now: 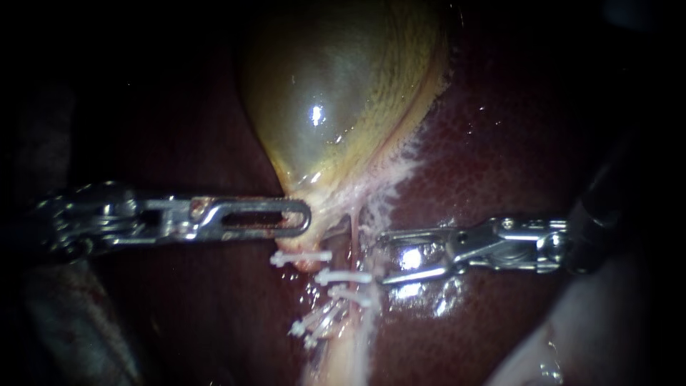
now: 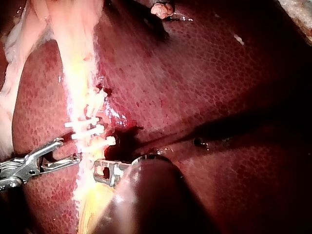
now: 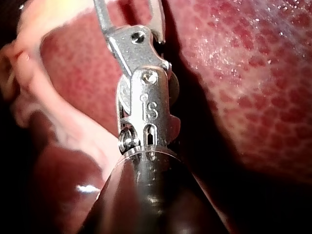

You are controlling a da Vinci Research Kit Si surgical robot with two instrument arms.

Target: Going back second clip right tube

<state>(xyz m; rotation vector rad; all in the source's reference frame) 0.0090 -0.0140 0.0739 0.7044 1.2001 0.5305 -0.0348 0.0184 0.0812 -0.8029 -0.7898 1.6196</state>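
The yellow-green gallbladder [image 1: 343,93] lies on the dark red liver [image 1: 514,143]. From its neck a thin pink tube [image 1: 354,230] runs down into a pale stalk that carries several white clips [image 1: 344,277]. Another clip [image 1: 301,256] sits further left. My left instrument [image 1: 304,214] has its jaws together at the gallbladder's neck and seems to hold its edge. Just right of the clipped tube, my right instrument [image 1: 381,257] has its jaws open and empty. The left wrist view shows the same clips [image 2: 87,127], the open right instrument [image 2: 69,150] and the left instrument [image 2: 105,170].
Pale fatty tissue [image 1: 572,343] lies at the lower right of the endoscope view. In the right wrist view only the instrument's wrist joint [image 3: 144,92] shows over the liver [image 3: 243,73]; its tips run out of the picture.
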